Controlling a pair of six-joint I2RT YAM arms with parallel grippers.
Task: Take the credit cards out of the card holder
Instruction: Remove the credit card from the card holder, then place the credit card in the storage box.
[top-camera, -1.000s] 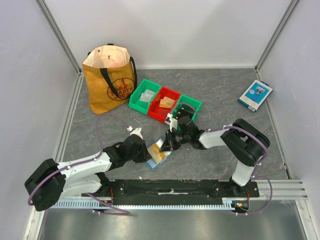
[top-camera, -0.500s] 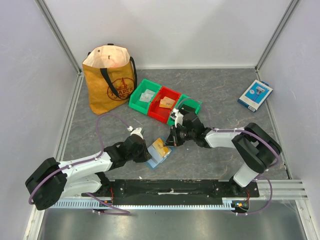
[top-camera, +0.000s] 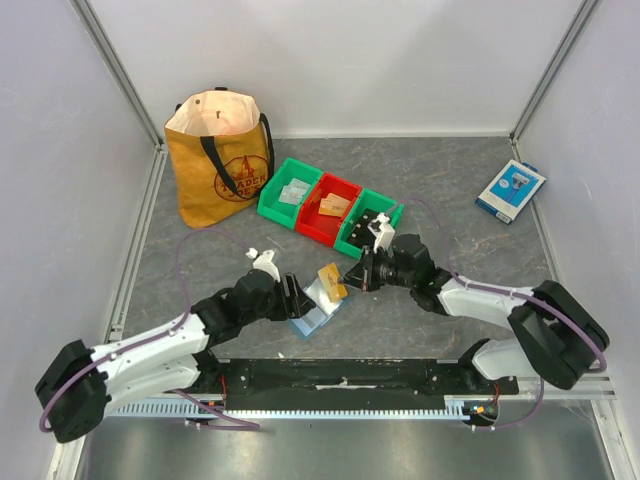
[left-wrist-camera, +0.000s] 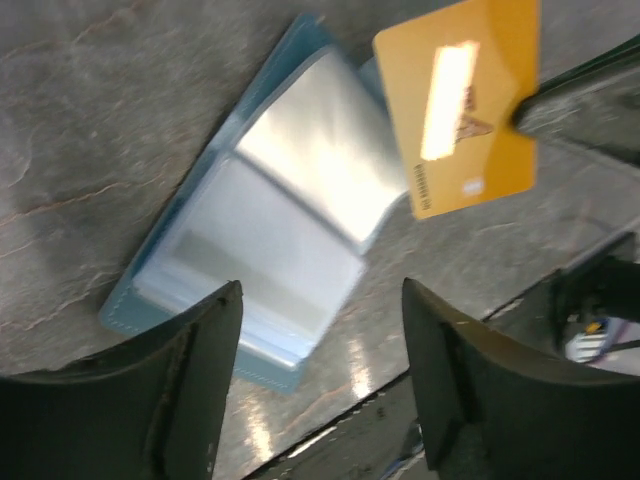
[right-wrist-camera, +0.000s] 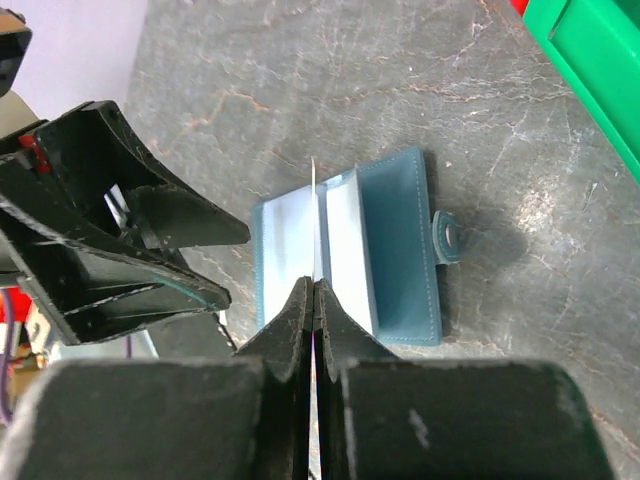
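Reaching in low from the counter's near edge, both arms are seen meeting at its near middle. Right end effector: pressed together on an orange credit card, which is held above the card holder. Left end effector: spread, hovering over the card holder, nothing gripped. The card holder is laid open on the counter. The card's face is shown by the left wrist view and the top external view; in the right wrist view it is edge-on, and the snap tab is visible.

Orange-yellow card, marked with a pale stripe, is shown at the black right hand; beneath the hand, the dusty-blue card holder is lined with pale pockets. The worktop is veined grey.
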